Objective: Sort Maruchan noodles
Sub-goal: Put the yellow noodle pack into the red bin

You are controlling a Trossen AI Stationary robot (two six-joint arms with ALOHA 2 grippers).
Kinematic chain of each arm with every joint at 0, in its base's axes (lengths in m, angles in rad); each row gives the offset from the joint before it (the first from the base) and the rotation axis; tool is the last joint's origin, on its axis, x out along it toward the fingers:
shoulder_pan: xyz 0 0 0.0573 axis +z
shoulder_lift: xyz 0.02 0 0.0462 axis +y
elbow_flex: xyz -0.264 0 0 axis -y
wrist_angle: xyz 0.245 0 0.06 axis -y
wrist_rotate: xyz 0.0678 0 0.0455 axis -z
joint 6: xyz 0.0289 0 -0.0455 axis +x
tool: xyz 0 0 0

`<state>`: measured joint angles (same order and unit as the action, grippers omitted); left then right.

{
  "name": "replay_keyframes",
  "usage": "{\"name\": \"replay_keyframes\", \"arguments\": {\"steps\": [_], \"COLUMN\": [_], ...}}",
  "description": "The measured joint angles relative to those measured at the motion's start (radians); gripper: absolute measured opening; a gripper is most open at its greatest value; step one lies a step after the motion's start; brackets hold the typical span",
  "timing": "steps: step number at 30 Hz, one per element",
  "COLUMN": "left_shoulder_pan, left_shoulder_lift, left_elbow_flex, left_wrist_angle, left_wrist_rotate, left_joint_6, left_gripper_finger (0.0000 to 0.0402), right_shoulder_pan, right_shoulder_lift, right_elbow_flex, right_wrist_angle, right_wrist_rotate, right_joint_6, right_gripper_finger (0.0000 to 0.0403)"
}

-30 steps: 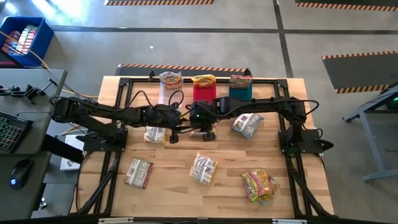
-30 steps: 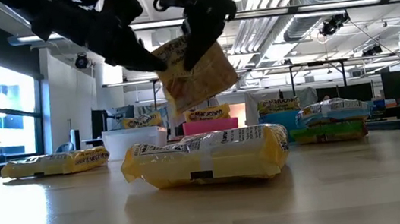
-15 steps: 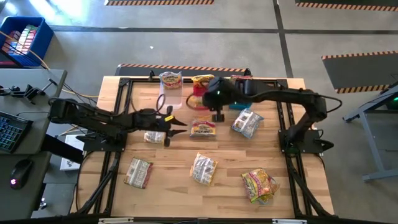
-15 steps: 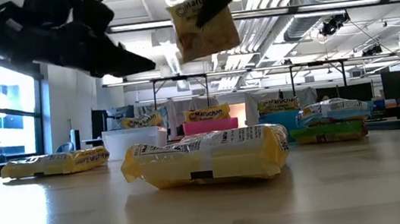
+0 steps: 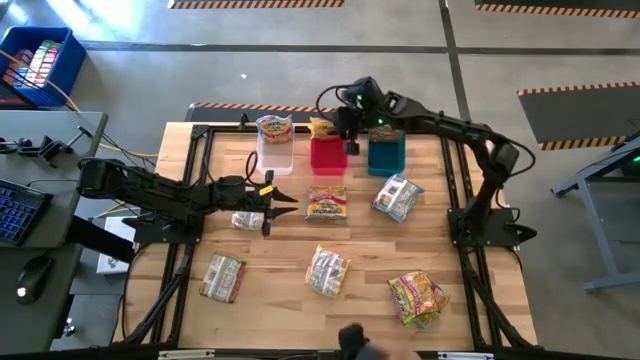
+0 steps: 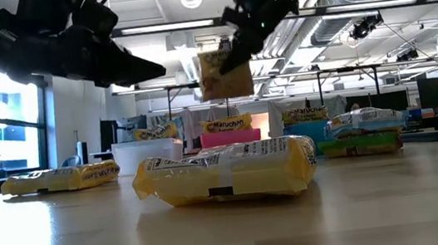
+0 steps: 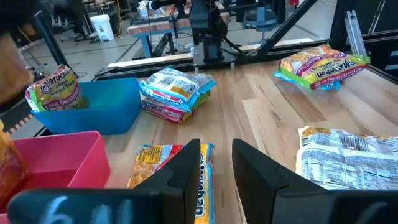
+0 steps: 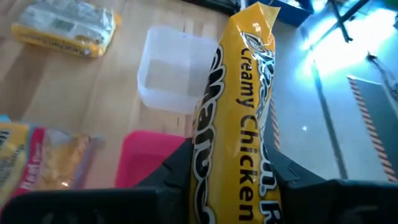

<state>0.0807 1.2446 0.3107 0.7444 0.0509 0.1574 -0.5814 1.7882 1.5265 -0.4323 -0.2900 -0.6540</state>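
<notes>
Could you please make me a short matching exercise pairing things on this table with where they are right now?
Things:
1. Yellow packet
2. Red bin
3. Teal bin
4. Clear bin

Places:
A. Middle of the bin row
B. Held in the right gripper
C. Bin row end on the left arm's side
D. Bin row end on the right arm's side

Pairs: 1-B, 2-A, 3-D, 4-C

**4 cameras, 1 worktop**

The high view looks straight down on the whole worktop [image 5: 360, 240]. The low view sits at worktop level, facing the room. Each of the 2 wrist views looks close past its own fingers. All 4 share the red bin [image 5: 326, 154].
</notes>
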Motion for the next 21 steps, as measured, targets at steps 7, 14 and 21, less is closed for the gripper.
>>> {"name": "replay_keyframes", "arguments": {"steps": [7, 14, 21], "left_shoulder_pan": [0.000, -0.003, -0.003], "left_shoulder_lift": [0.000, 0.000, 0.000], "left_elbow_flex": [0.000, 0.000, 0.000], "left_wrist_angle": [0.010, 0.010, 0.010], "left_wrist_rotate": [-0.001, -0.002, -0.002], "left_joint_6": [-0.025, -0.035, -0.050], "left_gripper_finger": [0.0082, 0.0082, 0.0082], "right_shoulder_pan": [-0.047, -0.048, -0.077], "right_shoulder_lift": [0.093, 0.148, 0.188], "right_elbow_flex": [0.000, 0.000, 0.000], "right_wrist_angle": [0.030, 0.110, 0.150], "right_wrist_rotate": [-0.037, -0.051, -0.049], "right_joint_6": [-0.027, -0.027, -0.038], "right_gripper_finger": [0.0089, 0.0089, 0.0089]}}
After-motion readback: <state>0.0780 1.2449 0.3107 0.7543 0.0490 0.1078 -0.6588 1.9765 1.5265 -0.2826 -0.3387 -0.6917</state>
